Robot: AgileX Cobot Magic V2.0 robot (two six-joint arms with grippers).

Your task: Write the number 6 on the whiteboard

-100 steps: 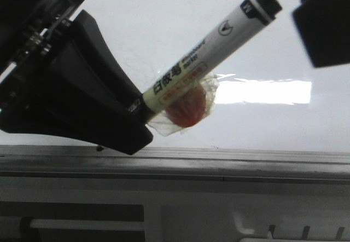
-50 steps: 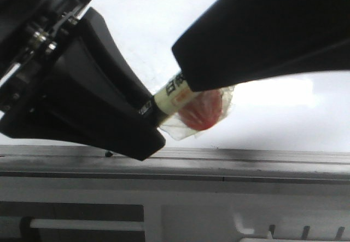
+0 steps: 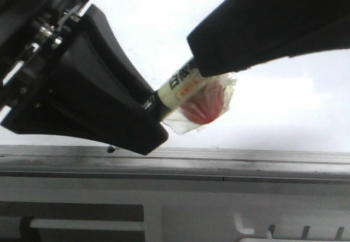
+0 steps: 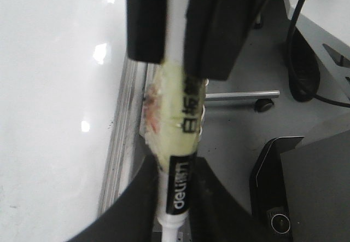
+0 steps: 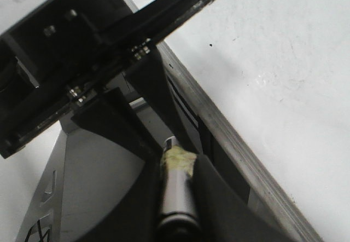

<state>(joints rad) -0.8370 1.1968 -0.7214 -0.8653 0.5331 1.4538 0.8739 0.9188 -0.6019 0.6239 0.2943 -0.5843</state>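
Observation:
A white marker (image 3: 180, 86) with black print, wrapped in clear tape over a red lump (image 3: 203, 102), slants in front of the whiteboard (image 3: 284, 116). My left gripper (image 3: 153, 108) is shut on its lower end; in the left wrist view the marker (image 4: 178, 165) sits between my fingers. My right gripper (image 3: 199, 67) reaches in from the upper right and covers the upper end. In the right wrist view the dark end of the marker (image 5: 176, 192) lies tight between the right fingers. No number 6 shows on the visible board (image 5: 284, 61).
The board's grey metal frame edge (image 3: 219, 157) runs below the grippers, with the marker's small black nib in front of it. Beneath it is a grey ledge with slots (image 3: 284, 228). In the left wrist view, grey floor, a caster (image 4: 265, 104) and a black box (image 4: 284, 198) lie beside the board.
The right gripper came in from the upper right and closed over the marker's free upper end. The left gripper and marker shifted slightly to the right.

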